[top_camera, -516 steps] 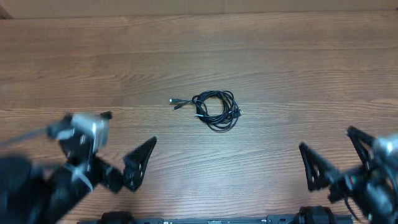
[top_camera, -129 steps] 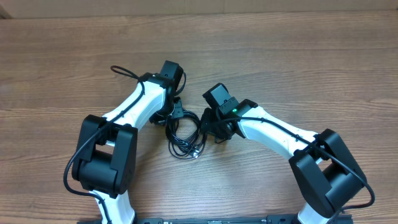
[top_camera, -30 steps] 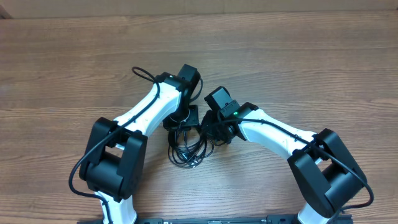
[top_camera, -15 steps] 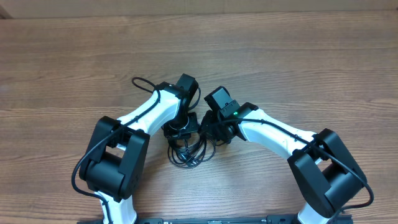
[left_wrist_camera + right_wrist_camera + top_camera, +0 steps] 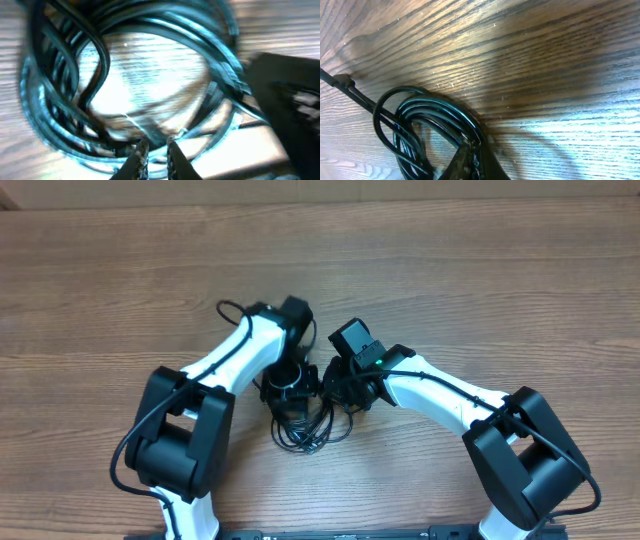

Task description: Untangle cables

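cables (image 5: 306, 428): coiled on the surface (image 5: 480, 290), between both arms.
right pincer (image 5: 472, 155): clamped on the cables' edge.
left pincer (image 5: 156, 159): held over the cables; blurred, so its state cannot be told.

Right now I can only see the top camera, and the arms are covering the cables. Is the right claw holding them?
Observer: Yes. In the right wrist view, the right gripper is pinched on the edge of the cables, where the loops bunch together.
Kid: Can you see a plug anywhere?
Observer: What looks like a plug lies flat on the table, on a straight bit leading out of the coil.
Kid: What about the left claw?
Observer: The left wrist view is blurry. The left gripper has its tips close together at the coil's lower strands, but I cannot tell whether it grips one.
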`<action>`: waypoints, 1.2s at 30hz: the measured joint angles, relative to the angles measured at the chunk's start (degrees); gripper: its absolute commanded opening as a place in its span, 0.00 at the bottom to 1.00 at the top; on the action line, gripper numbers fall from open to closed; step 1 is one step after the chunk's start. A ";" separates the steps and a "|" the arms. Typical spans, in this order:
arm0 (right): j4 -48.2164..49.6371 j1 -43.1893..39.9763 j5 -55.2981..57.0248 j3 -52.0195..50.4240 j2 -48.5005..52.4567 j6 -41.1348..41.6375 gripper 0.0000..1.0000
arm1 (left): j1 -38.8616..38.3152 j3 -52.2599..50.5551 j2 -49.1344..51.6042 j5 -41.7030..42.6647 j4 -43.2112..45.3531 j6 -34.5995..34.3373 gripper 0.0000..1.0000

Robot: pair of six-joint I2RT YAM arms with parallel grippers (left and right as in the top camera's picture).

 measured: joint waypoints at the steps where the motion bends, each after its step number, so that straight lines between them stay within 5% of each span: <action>1: 0.00 0.00 0.02 0.00 0.00 0.02 0.05 | 0.37 1.33 0.00 0.39 -1.05 0.90 0.29; 5: 0.02 0.00 0.02 0.00 0.00 0.00 0.08 | 1.55 5.35 0.00 0.96 -2.27 3.72 0.52; 20: 0.00 0.00 0.02 0.00 0.00 -0.02 0.09 | 2.51 6.23 0.00 -17.53 4.70 -6.78 0.51; 36: 0.11 0.00 0.02 0.00 0.00 -0.02 0.10 | 2.51 2.51 0.00 -19.80 10.29 -12.76 0.51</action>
